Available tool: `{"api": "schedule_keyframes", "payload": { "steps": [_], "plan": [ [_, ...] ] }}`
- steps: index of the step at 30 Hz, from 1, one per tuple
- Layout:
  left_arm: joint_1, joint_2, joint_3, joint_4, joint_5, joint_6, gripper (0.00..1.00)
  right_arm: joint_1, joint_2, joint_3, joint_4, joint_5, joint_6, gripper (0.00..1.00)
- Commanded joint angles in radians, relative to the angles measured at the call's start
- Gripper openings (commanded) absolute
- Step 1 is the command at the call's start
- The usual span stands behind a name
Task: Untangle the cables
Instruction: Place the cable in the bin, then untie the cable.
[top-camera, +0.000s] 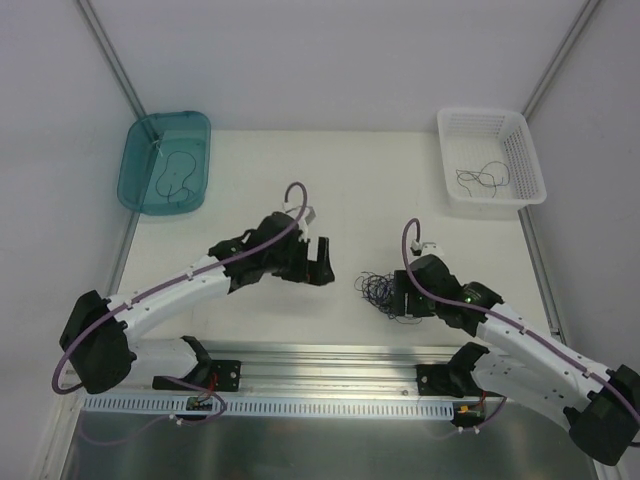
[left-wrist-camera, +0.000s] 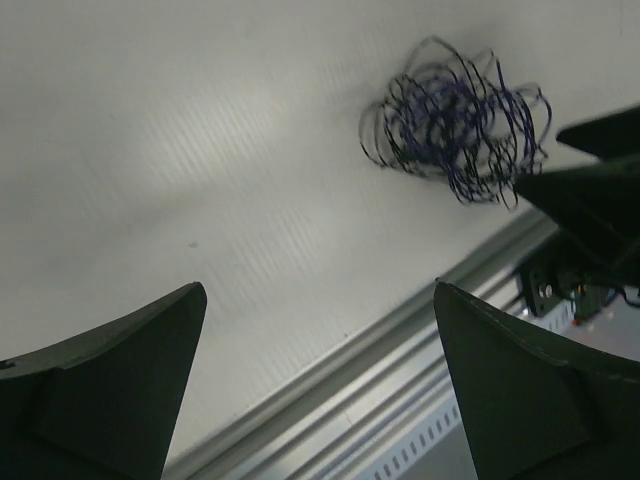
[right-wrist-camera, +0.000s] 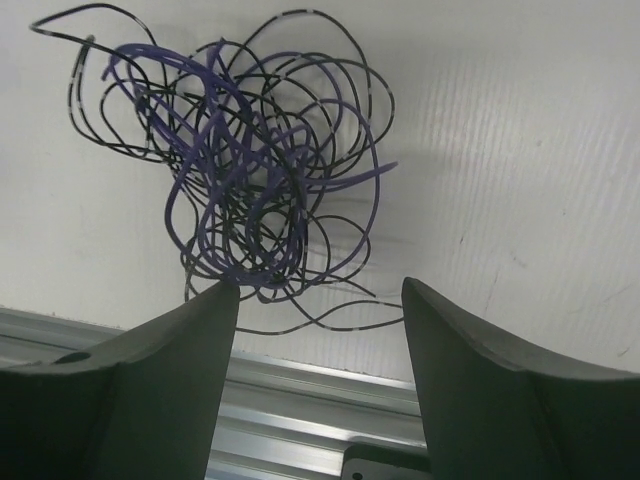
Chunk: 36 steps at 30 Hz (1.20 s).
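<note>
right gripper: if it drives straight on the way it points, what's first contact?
Most likely the cables: the tangle lies just ahead of the right gripper, nearest loops at its fingertips, with the table underneath. Exact depth is unclear.

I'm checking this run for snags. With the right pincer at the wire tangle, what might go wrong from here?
1. The cables loop through each other, so the right pincer may pinch several strands and lift the whole clump.
2. The clump lies beside the metal rail; dragged strands could catch there.
</note>
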Motion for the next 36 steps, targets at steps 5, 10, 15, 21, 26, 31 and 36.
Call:
{"api": "schedule_keyframes", "payload": {
  "steps": [5,10,15,21,26,31,36],
  "plan": [
    [-0.250,0.022,-0.080,0.082,-0.141,-0.153,0.99,-0.025,0.071,-0.031,0.156,-0.071,0.018,0.55],
    [-0.296,0.068,-0.111,0.133,-0.168,-0.236,0.99,-0.026,0.129,-0.023,0.236,-0.123,0.012,0.29],
    [-0.314,0.072,-0.122,0.162,-0.194,-0.263,0.99,-0.025,0.120,-0.049,0.290,-0.197,0.032,0.01],
    [-0.317,0.026,-0.169,0.202,-0.266,-0.342,0.99,-0.010,0.017,-0.063,0.382,-0.339,0.031,0.01],
    [-0.317,-0.036,-0.185,0.256,-0.320,-0.239,0.99,0.024,0.017,-0.040,0.379,-0.399,-0.023,0.01],
    [-0.316,-0.069,-0.159,0.271,-0.299,0.076,0.98,0.050,0.013,-0.015,0.376,-0.424,-0.095,0.01],
    [-0.305,-0.110,-0.209,0.325,-0.210,0.455,0.97,0.049,0.023,0.031,0.301,-0.454,-0.199,0.01]
  ]
}}
